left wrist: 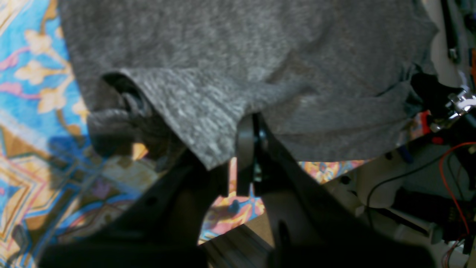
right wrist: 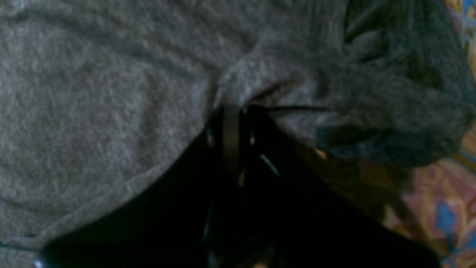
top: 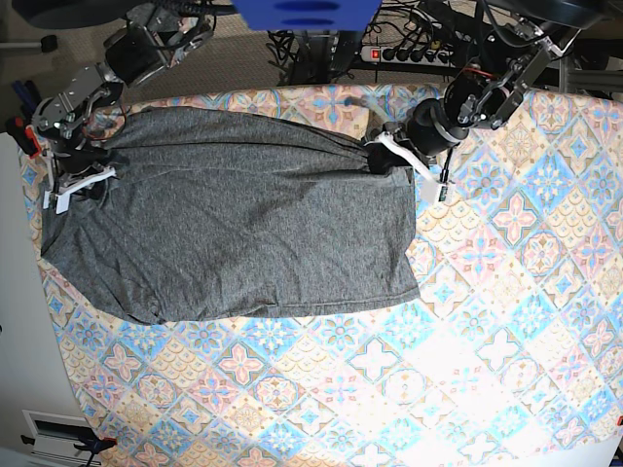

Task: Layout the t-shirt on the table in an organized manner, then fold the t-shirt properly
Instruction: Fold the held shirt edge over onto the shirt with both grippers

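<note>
Both arms are raised over the far edge of the tabletop (top: 506, 321); the left gripper (top: 378, 161) and right gripper (top: 78, 161) have jaws clenched on opposite top corners of the spread t-shirt (top: 234, 233).

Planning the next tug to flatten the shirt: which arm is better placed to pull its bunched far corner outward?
Left, probably. The left gripper is shut on the t-shirt where it bunches, with bare table beyond. The right gripper grips at the table's edge.
</note>
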`<state>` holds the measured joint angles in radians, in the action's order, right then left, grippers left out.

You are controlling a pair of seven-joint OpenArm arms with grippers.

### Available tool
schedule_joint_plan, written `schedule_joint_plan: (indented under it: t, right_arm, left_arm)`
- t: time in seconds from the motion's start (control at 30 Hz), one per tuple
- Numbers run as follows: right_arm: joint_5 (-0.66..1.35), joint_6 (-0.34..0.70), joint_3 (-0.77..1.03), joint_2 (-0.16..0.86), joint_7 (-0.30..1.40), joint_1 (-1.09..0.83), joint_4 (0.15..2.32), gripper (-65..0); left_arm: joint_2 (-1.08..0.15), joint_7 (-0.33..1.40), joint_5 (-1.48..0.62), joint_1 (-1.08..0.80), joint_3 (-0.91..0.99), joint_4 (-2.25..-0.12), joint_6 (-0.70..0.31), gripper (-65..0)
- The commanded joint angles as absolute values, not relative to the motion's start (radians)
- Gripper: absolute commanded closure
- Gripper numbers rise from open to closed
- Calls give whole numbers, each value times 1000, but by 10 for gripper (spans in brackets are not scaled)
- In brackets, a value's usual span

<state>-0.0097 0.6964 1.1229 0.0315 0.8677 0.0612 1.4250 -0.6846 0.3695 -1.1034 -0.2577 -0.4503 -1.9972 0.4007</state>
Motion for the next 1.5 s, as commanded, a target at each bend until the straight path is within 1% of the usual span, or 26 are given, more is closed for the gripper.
schedule_joint_plan:
  t: [0.0, 0.2, 0.27, 0.43, 0.67, 0.8, 0.93, 1.0, 1.47]
  right_arm:
    - [1, 698, 1119, 67, 845, 74, 1442, 0]
    - [1, 698, 1129, 84, 848, 185, 1438, 0]
    - [1, 698, 1136, 108, 849, 200, 1438, 0]
    - [1, 698, 1142, 117, 848, 200, 1388, 0]
    - [4, 698, 1147, 170, 843, 200, 1300, 0]
    - [4, 698, 1219, 174, 843, 200, 1257, 0]
    - [4, 698, 1222, 232, 843, 202, 1224, 0]
    - [4, 698, 1222, 246, 842, 202, 1202, 0]
    - [4, 698, 1222, 248, 840, 202, 1194, 0]
  left_arm:
    - [-694, 358, -1107, -249, -443, -2014, 392, 0]
    - [-693, 358, -1107, -266, -387, -2014, 395, 0]
    - [-693, 358, -1107, -283, -363, -2014, 395, 0]
    - [-694, 358, -1109, -300, -351, -2015, 395, 0]
    - [-693, 358, -1109, -300, -352, -2014, 395, 0]
    - [-694, 358, -1109, -300, -351, -2005, 395, 0]
    - [-694, 358, -1109, -300, -351, -1956, 395, 0]
    - [-693, 358, -1109, -300, -351, -1934, 395, 0]
    - [-693, 358, -1109, -300, -351, -1942, 395, 0]
